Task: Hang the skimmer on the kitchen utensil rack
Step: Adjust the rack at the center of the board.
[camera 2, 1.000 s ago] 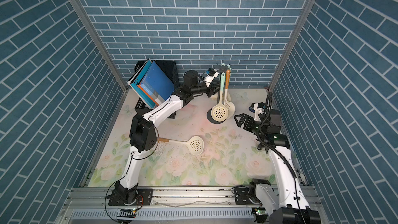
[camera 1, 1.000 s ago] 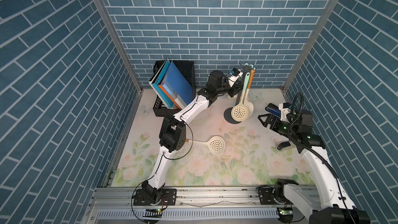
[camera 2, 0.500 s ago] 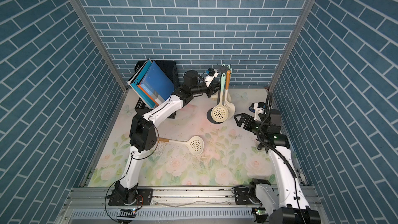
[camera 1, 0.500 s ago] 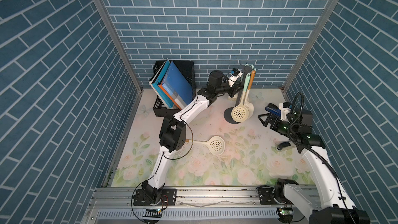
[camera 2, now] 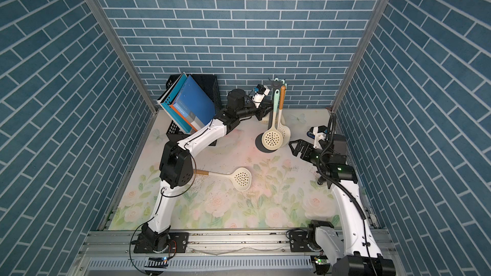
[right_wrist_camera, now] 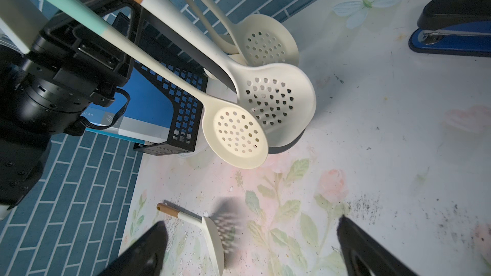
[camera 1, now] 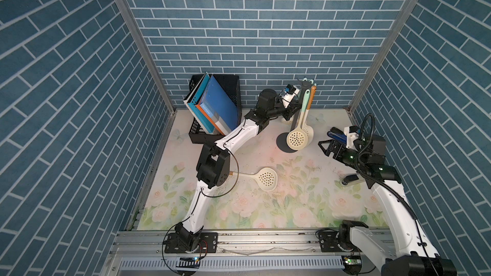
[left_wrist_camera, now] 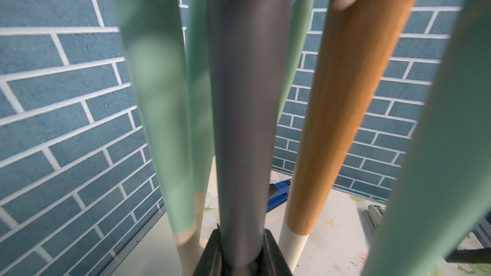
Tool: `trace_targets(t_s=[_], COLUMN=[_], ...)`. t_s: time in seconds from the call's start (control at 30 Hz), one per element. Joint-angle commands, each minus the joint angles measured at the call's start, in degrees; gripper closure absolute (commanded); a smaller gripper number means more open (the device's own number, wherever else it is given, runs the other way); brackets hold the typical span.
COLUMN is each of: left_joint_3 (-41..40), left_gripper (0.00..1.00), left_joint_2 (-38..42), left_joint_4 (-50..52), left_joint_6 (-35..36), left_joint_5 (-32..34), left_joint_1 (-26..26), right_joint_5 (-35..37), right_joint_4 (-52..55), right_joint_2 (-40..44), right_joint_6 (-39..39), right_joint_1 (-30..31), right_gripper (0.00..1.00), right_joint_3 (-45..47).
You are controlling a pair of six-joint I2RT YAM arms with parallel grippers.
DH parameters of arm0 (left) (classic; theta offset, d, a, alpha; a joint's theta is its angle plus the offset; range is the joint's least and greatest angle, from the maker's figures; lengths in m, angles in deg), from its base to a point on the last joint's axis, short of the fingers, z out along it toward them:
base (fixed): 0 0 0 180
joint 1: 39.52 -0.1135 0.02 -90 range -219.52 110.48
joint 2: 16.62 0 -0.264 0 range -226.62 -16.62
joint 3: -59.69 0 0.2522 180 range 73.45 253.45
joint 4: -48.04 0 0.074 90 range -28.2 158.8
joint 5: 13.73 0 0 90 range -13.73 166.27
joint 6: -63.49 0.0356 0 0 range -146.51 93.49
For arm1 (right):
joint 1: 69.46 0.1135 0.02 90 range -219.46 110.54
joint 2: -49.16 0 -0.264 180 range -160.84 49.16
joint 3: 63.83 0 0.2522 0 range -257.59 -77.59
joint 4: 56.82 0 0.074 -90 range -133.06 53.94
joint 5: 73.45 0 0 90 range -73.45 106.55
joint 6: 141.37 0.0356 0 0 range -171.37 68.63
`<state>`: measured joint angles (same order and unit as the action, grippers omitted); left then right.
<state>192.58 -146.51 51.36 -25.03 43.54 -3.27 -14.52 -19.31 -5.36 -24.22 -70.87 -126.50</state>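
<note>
The kitchen utensil rack (camera 1: 297, 118) (camera 2: 270, 118) stands at the back of the table, a dark grey pole on a round base with a crown of hooks. Several cream skimmers hang from it, one with a mint handle (camera 1: 296, 139) (right_wrist_camera: 240, 136) and one with a wooden handle (right_wrist_camera: 276, 102). My left gripper (camera 1: 290, 112) (camera 2: 263, 114) (left_wrist_camera: 242, 234) is shut on the rack's pole. Another skimmer (camera 1: 265, 179) (camera 2: 241, 179) (right_wrist_camera: 212, 234) lies flat mid-table. My right gripper (camera 1: 324, 149) (camera 2: 294, 149) (right_wrist_camera: 251, 224) hangs open to the right of the rack, holding nothing.
A black mesh file box (camera 1: 199, 135) with blue folders stands at the back left, beside the left arm. A blue stapler (camera 1: 337, 134) (right_wrist_camera: 451, 30) lies near the right wall, behind the right gripper. A small black object (camera 1: 350, 179) lies by the right arm.
</note>
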Motion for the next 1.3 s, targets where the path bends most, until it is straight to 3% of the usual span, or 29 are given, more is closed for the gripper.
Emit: trace_targets(t_s=[0.0, 0.17, 0.47, 0.6, 0.97, 1.27], left_joint_3=[-3.2, -8.3, -16.6, -20.0, -12.7, -9.7], left_gripper=[1.00, 1.00, 1.00, 1.00, 1.00, 1.00], left_joint_2=[2.5, 5.4, 9.8, 11.0, 6.6, 4.2], left_joint_4=[-2.6, -7.2, -16.1, -21.6, -21.2, -21.1], left_joint_6=[-1.2, -2.3, -6.6, -8.8, -11.7, -11.1], left_joint_5=[3.7, 8.9, 26.3, 30.9, 37.8, 47.9], left_joint_1=[0.9, 1.6, 3.4, 3.9, 6.6, 10.2], right_joint_5=[-0.4, -0.3, -0.2, 0.2, 2.5, 2.9], right_joint_4=[-1.3, -1.0, -1.1, -0.9, 1.7, 3.0], right_joint_2=[0.7, 1.5, 2.2, 2.6, 2.3, 1.6], right_joint_6=[-0.6, -1.0, -1.1, -1.7, -4.2, -6.4], right_joint_1=[-0.2, -0.2, -0.2, -0.2, -0.2, -0.2], right_gripper=[0.01, 0.01, 0.00, 0.01, 0.01, 0.01], right_joint_3=[0.8, 1.4, 2.8, 3.8, 5.4, 6.1])
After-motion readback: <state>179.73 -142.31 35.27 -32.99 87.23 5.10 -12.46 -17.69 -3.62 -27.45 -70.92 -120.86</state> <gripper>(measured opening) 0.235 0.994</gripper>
